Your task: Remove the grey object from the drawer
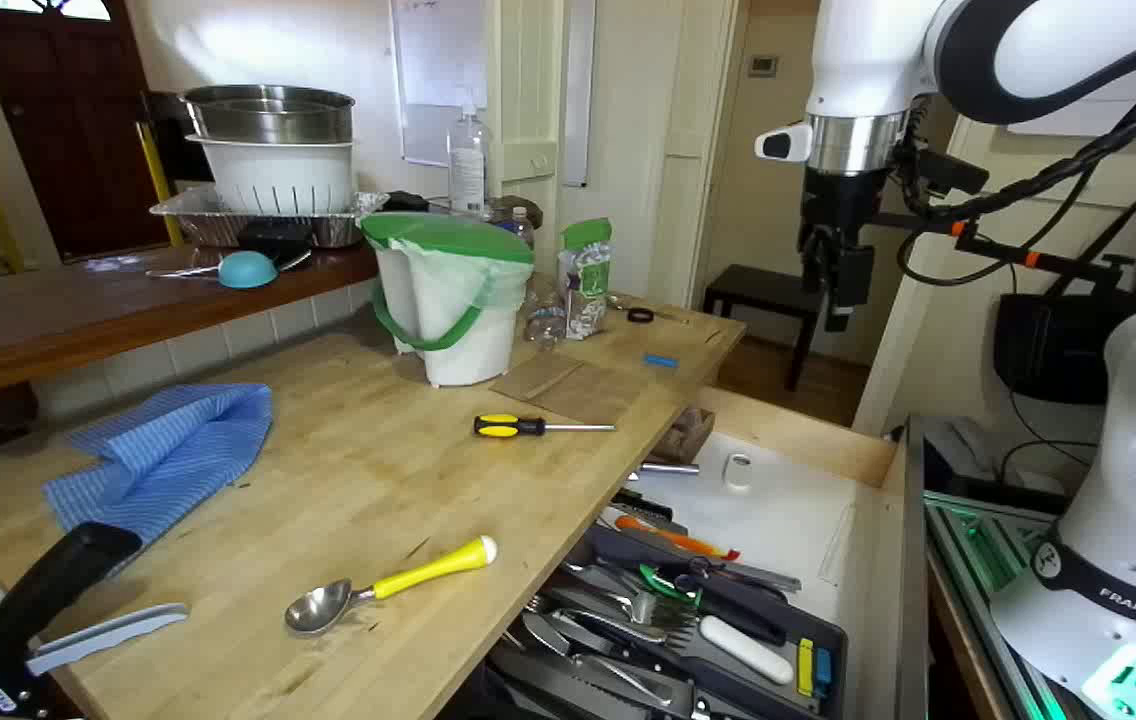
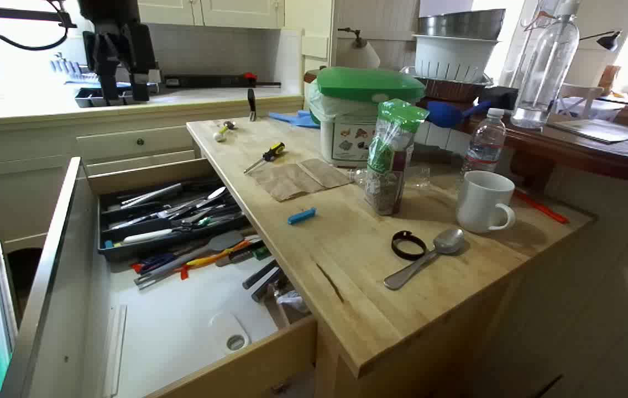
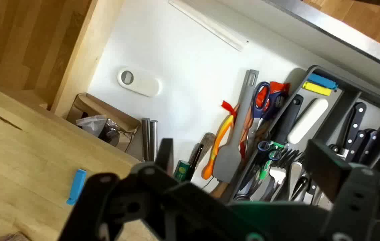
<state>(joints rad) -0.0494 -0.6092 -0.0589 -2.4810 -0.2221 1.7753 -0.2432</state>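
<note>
The pale-wood drawer (image 1: pixel 813 428) stands pulled out under the worktop; it also shows in the wrist view (image 3: pixel 81 55) and an exterior view (image 2: pixel 247 365). A grey spatula (image 3: pixel 230 157), the plain grey object in it, lies beside the cutlery tray. Its flat head points toward the worktop and its handle toward the drawer front. It also shows in an exterior view (image 2: pixel 226 241). My gripper (image 2: pixel 125 95) is open and empty, high above the drawer; it also shows in an exterior view (image 1: pixel 836 310) and the wrist view (image 3: pixel 247 160). The spatula lies below, between the fingers' outlines.
An orange-yellow tool (image 3: pixel 220 144) and scissors (image 3: pixel 260 100) lie against the spatula. The dark cutlery tray (image 3: pixel 313 68) is full of utensils. A white oval object (image 3: pixel 139 81) lies on the drawer floor. The worktop (image 2: pixel 347 254) overhangs the drawer and holds a screwdriver (image 1: pixel 528 426) and a green-lidded bin (image 1: pixel 468 330).
</note>
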